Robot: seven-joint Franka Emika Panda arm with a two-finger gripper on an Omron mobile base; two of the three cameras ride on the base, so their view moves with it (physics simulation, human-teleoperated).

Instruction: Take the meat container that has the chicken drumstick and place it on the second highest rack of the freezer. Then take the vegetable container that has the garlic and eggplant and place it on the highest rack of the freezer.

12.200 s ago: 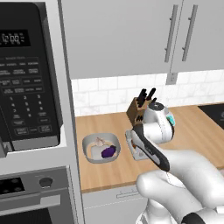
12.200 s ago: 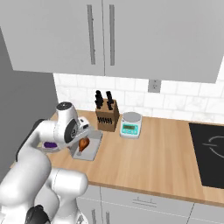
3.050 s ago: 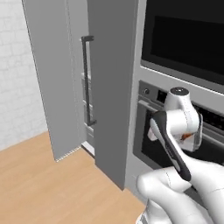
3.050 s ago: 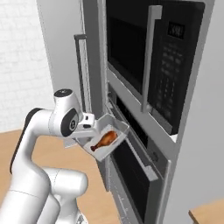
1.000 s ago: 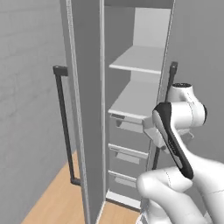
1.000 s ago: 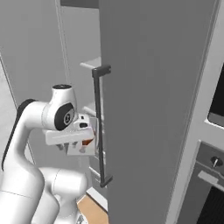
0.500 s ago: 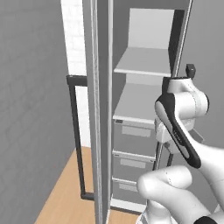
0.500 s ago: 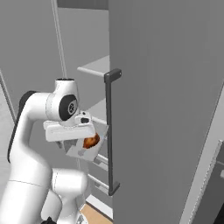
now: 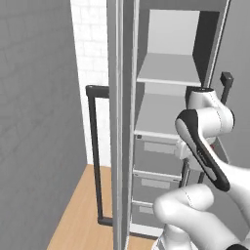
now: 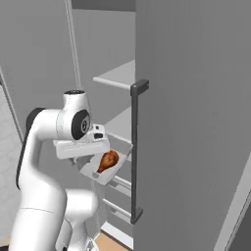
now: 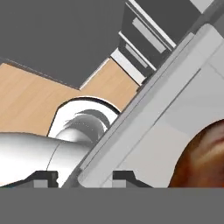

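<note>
First half of the task, in the carrying stage. Nearest the cameras, the hand [image 10: 98,147] is clenched on the near rim of the meat container [image 10: 109,169], one tray held in the air in front of the open freezer [image 9: 171,122]; the hand view shows the two finger tips straddling that rim [image 11: 131,127]. Inside lies one chicken drumstick [image 10: 108,160]. The tray touches no shelf, so the placing is judged not yet done, and the whole second errand is still left. Beyond, two flat shelves are counted: the second highest rack [image 9: 161,116], about level with the tray, and the highest rack [image 9: 168,68] above it. Below them stand at least three drawers [image 9: 156,156]. One long dark door handle [image 10: 136,152] stands just beside the tray
</note>
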